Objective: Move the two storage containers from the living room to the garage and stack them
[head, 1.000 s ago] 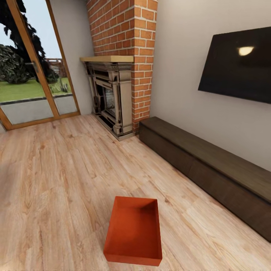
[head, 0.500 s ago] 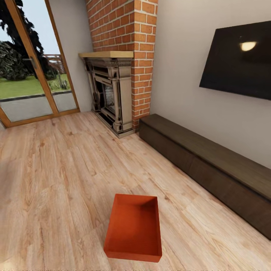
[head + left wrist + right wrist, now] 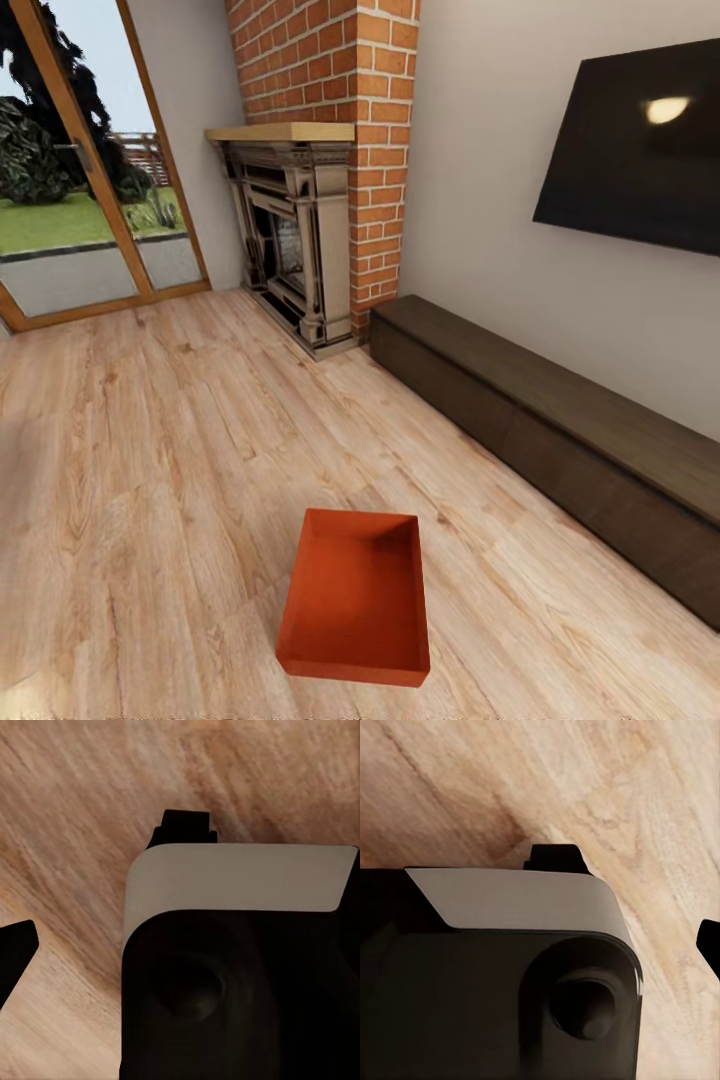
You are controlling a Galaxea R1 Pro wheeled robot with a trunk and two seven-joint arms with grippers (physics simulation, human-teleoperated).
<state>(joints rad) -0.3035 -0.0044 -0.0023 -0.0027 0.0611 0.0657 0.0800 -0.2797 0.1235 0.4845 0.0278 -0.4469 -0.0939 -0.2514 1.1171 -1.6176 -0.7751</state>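
One orange-red bin (image 3: 355,612) is seen nearest in the head view, flat on the light wood floor (image 3: 130,480) and open side up, with nothing in it. It is taken to be light and rather stiff, though its thin walls could probably bend a little when squeezed. The plastic looks smooth, so a hold on a flat side may slip. A wall should be taken at its upper rim, one finger inside and one outside, preferably on a short end or on both long sides with two arms.

In the wrist views the dark bodies of the left gripper (image 3: 240,967) and the right gripper (image 3: 510,975) are seen above wood planks, with nothing held that can be seen. How far the pincers are open cannot be told, as the fingers are mostly hidden.

Farther right a long dark cabinet (image 3: 560,440) stands against the wall, under a black screen (image 3: 640,150). Farthest are the brick fireplace (image 3: 300,240) and, at far left, the glass doors (image 3: 80,200).
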